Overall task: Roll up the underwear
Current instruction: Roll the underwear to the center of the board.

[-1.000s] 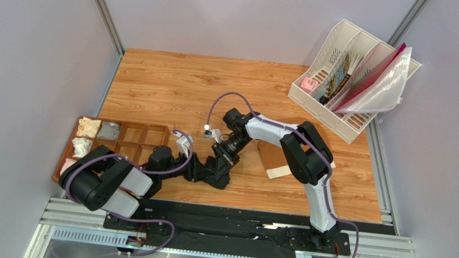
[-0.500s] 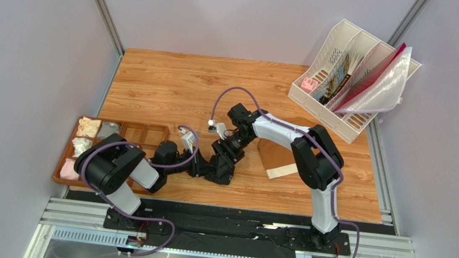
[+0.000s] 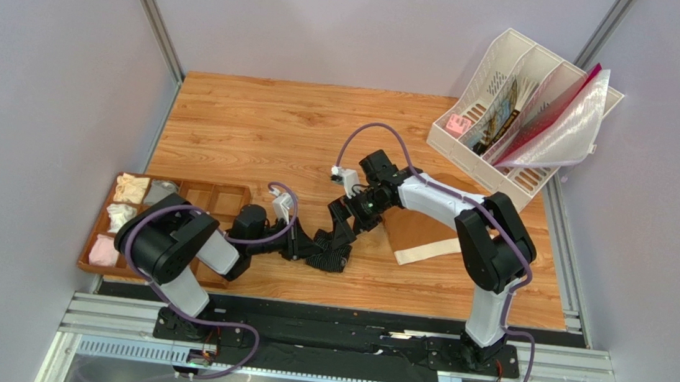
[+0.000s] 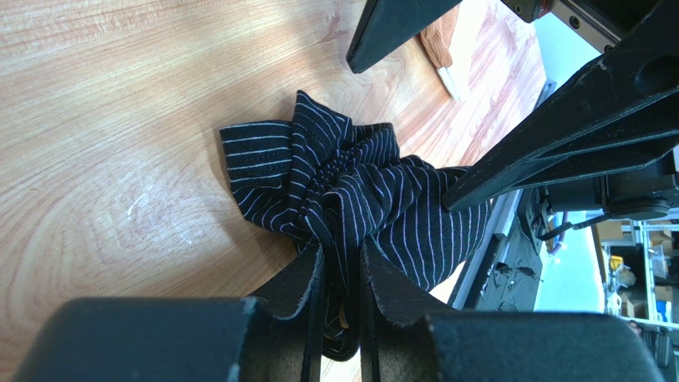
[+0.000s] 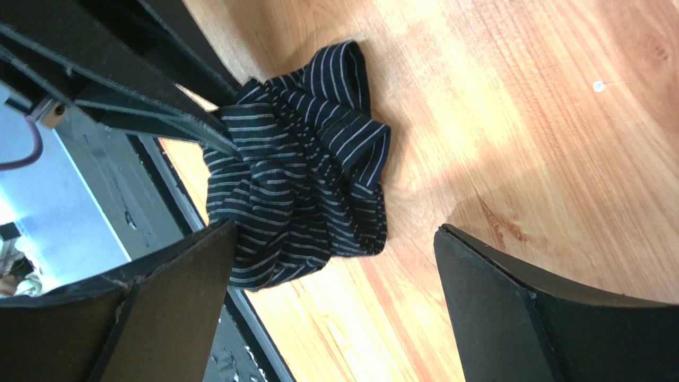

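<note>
Black, thin-striped fabric, the underwear (image 4: 335, 183) lies bunched on the wooden table (image 3: 255, 136), low and centre in the overhead view. It fans from a gathered end at the bottom of the left wrist view toward upper left, with no clean roll axis. The left claw (image 4: 343, 294) pinches that end nearly closed, probably anchoring it, while the right claw (image 5: 335, 231) hangs above, spread wide and empty, likely ready to grab.

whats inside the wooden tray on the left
The wooden tray holds a cream bundle, grey bundle, white bundle and pink bundle toward its left side. Two far compartments look empty. The left arm covers its near right part.
</note>
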Robot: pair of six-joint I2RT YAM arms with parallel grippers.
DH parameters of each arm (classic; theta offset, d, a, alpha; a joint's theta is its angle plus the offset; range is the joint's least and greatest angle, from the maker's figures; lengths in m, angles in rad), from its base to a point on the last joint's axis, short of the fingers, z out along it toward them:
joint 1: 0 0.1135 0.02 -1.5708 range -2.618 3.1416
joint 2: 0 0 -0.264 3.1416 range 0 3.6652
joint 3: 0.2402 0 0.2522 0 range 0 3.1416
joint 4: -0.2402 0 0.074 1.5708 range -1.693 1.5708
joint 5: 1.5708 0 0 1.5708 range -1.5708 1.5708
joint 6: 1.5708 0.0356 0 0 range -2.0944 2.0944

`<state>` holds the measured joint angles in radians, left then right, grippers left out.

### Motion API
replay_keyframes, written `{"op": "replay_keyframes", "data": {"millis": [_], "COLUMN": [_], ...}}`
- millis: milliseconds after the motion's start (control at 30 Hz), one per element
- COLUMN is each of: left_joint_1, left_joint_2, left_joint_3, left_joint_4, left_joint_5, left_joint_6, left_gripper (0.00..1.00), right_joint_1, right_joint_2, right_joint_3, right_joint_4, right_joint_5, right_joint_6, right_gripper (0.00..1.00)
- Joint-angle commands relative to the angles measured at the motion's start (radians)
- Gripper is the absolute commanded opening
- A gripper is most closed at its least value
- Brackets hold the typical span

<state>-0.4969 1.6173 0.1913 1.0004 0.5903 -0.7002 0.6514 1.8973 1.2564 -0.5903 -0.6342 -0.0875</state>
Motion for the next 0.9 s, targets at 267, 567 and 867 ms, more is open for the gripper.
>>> {"op": "replay_keyframes", "data": {"millis": [267,567,867], "left_joint_1": [-0.005,-0.006,-0.005], "left_joint_2": [-0.099,-0.135,-0.212], "left_joint_3": [0.033,0.040,0.137], "left_joint_4": [-0.302,-0.335,-0.527], "left_joint_5": [-0.056,-0.076,-0.095], "left_joint_6": [0.114,0.125,0.139], "left_gripper": [0.17,0.16,0.37], "right_joint_1": [0.030,0.056,0.062], "right_joint_2": [0.065,0.077,0.011], "right_joint_3": [-0.069,-0.109,-0.213], "right_joint_4": [0.075,0.072,0.201], "right_joint_5": [-0.056,-0.064,-0.062], "right_joint_6": [0.074,0.081,0.244], "right_gripper": [0.87,0.46,0.00]}}
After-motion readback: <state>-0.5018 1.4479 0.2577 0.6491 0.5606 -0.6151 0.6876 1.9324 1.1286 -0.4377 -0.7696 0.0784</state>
